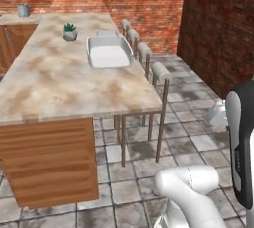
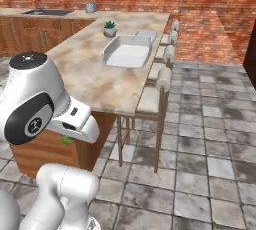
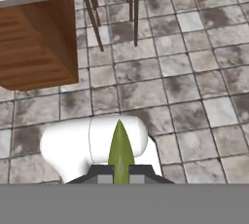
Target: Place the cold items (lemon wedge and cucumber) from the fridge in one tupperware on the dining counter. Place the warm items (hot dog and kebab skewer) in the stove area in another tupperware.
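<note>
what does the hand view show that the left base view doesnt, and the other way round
Hand view alone: the gripper shut on a green pointed cucumber, held above the tiled floor.

Left base view alone: the top of the dining counter with a white shallow tupperware on it, a small potted plant beyond that, and the row of stools along the counter's right side.

Both: the counter's wooden base, a marbled counter edge, thin stool legs and the grey tiled floor.

Cucumber (image 3: 120, 151) half hidden between the dark finger tips. Dining counter (image 1: 54, 78) cut off at left edge. Stools (image 1: 159, 73) partly tucked under.
</note>
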Robot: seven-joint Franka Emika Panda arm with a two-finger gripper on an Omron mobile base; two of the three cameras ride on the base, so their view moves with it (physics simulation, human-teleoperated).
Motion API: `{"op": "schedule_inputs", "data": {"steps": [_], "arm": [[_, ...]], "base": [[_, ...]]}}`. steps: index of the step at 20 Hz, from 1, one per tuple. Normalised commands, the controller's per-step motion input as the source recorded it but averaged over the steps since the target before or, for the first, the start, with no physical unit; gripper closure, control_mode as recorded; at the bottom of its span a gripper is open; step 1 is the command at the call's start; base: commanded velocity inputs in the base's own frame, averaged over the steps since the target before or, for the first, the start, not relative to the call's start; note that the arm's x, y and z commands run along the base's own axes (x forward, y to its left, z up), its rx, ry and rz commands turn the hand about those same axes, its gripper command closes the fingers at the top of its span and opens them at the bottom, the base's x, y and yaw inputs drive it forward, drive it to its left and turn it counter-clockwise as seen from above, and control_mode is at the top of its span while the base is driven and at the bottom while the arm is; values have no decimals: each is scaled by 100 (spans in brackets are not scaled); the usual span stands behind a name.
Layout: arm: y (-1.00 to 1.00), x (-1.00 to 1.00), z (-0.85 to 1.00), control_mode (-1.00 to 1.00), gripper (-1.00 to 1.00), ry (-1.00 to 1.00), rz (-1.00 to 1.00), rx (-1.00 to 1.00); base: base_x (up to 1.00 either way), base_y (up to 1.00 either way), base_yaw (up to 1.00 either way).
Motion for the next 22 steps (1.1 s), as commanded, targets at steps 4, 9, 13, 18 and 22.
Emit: {"op": "schedule_inputs", "data": {"steps": [4, 9, 13, 18, 22], "arm": [[0, 0, 0, 100, 100, 0, 0, 0], [0, 0, 0, 100, 100, 0, 0, 0], [0, 0, 0, 100, 100, 0, 0, 0], [0, 0, 0, 100, 100, 0, 0, 0], [0, 0, 0, 100, 100, 0, 0, 0]], "base": [[40, -100, 0], [59, -100, 0], [61, -99, 0], [71, -89, 0], [82, -61, 0]]}}
